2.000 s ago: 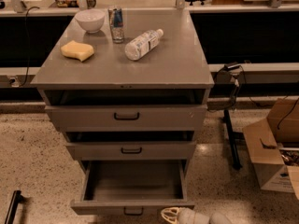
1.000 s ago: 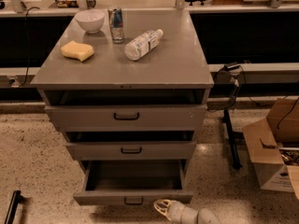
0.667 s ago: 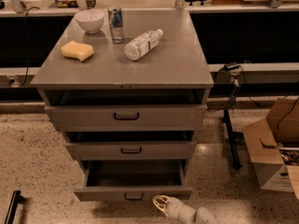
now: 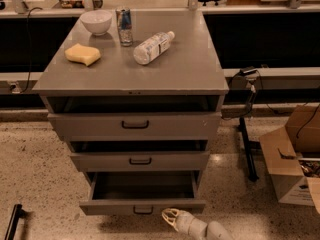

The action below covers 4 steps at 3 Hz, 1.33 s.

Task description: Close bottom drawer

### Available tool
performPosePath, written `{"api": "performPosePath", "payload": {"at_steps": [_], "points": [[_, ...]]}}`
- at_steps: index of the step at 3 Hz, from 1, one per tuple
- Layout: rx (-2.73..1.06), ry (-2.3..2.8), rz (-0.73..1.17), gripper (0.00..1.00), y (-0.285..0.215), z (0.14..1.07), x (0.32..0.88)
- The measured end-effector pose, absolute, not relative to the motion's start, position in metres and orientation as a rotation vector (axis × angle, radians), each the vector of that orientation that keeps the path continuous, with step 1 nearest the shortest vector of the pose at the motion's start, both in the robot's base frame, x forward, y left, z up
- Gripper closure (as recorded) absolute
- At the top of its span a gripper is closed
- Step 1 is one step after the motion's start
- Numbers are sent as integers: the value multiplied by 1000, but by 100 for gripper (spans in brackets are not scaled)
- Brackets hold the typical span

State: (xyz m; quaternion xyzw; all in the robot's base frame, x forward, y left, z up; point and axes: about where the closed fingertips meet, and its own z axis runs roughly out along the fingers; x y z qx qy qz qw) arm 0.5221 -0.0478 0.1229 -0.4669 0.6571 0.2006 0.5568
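Observation:
The bottom drawer (image 4: pixel 142 205) is a grey metal drawer with a small black loop handle (image 4: pixel 143 210). It stands pulled out from the cabinet, its inside empty. My gripper (image 4: pixel 168 216) is at the bottom of the camera view, its pale tip against the right part of the drawer's front panel, just right of the handle. The arm reaches in from the lower right.
The middle drawer (image 4: pixel 140 160) and top drawer (image 4: pixel 135 124) stand slightly out. On the cabinet top (image 4: pixel 200 74) are a white bowl (image 4: pixel 96 21), a can (image 4: pixel 124 26), a lying water bottle (image 4: pixel 152 47) and a yellow sponge (image 4: pixel 82 54). Cardboard boxes (image 4: pixel 295 156) and a black stand (image 4: pixel 246 139) are at right.
The bottom drawer has slid in toward the cabinet, so less of its inside shows. My gripper has moved in toward the cabinet with the drawer's front.

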Motion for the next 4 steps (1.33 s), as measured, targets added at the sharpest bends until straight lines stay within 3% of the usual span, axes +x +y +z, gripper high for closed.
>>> {"api": "performPosePath", "payload": {"at_steps": [4], "points": [[-919, 1599, 346, 100, -67, 124, 588]]}}
